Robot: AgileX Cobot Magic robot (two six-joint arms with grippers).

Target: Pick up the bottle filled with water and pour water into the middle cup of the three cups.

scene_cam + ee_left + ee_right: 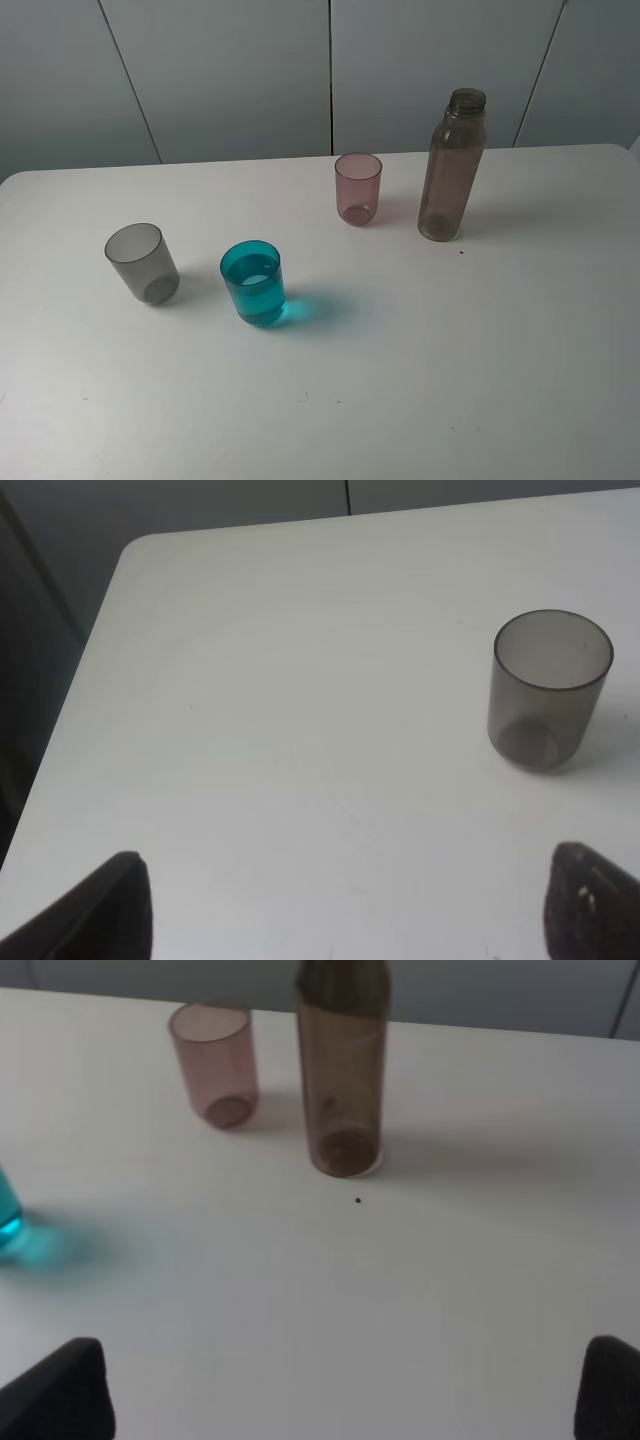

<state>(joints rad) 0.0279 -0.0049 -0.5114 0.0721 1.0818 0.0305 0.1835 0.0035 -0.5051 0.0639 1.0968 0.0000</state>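
The brownish-pink bottle [452, 168] stands upright at the back right of the white table [450, 380], uncapped; it also shows in the right wrist view [342, 1070]. The teal-blue middle cup [254, 283] stands in the middle with clear water [258, 288] in it. The smoky grey cup [143, 263] is left of it and shows in the left wrist view [548, 690]. The pinkish-mauve cup [357, 188] stands left of the bottle. My left gripper [350, 910] is open and empty, short of the grey cup. My right gripper [345, 1390] is open and empty, short of the bottle. Neither gripper shows in the exterior view.
The table's rounded far left corner [140, 550] and left edge lie near my left gripper. A grey panelled wall [330, 70] stands behind the table. A small dark speck [358, 1200] lies on the table in front of the bottle.
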